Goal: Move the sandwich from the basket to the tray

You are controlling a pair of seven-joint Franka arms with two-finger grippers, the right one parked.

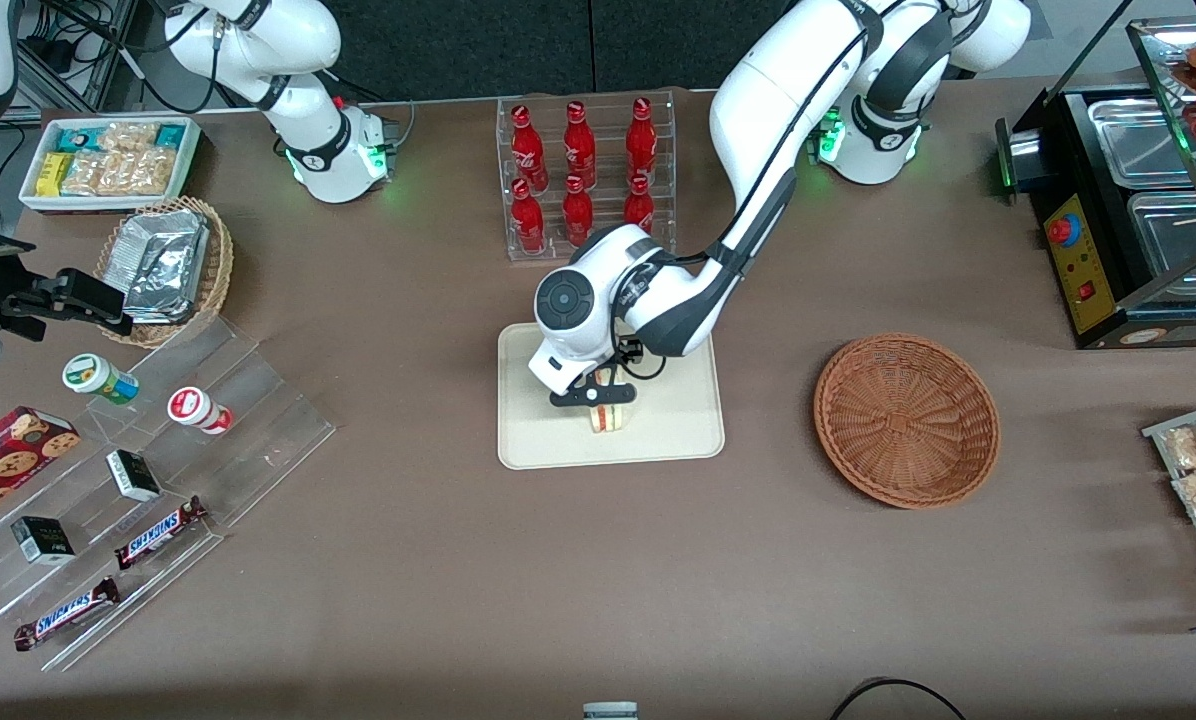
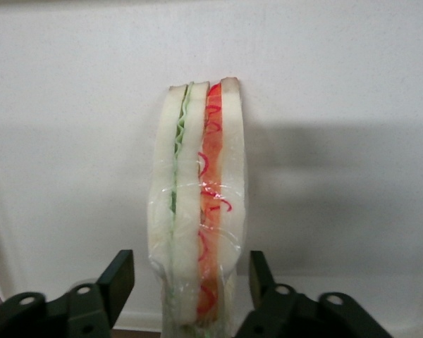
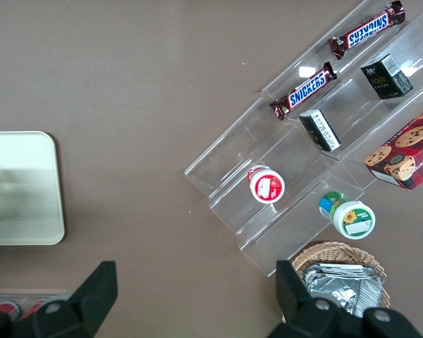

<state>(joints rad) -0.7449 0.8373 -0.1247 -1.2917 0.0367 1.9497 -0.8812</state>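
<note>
6 red bottles [image 1: 580, 175] in clear rack [image 1: 590, 240].

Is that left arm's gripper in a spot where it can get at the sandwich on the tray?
Probably yes. The gripper hangs right over the sandwich, which stands on the cream tray. Its fingers are open, one on each side of the sandwich with gaps between, and nothing else is in the way.

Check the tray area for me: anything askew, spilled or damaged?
Nothing stands out. The sandwich stands on edge on the tray, wrap intact, between the open gripper fingers. The basket sits upright, empty.
</note>
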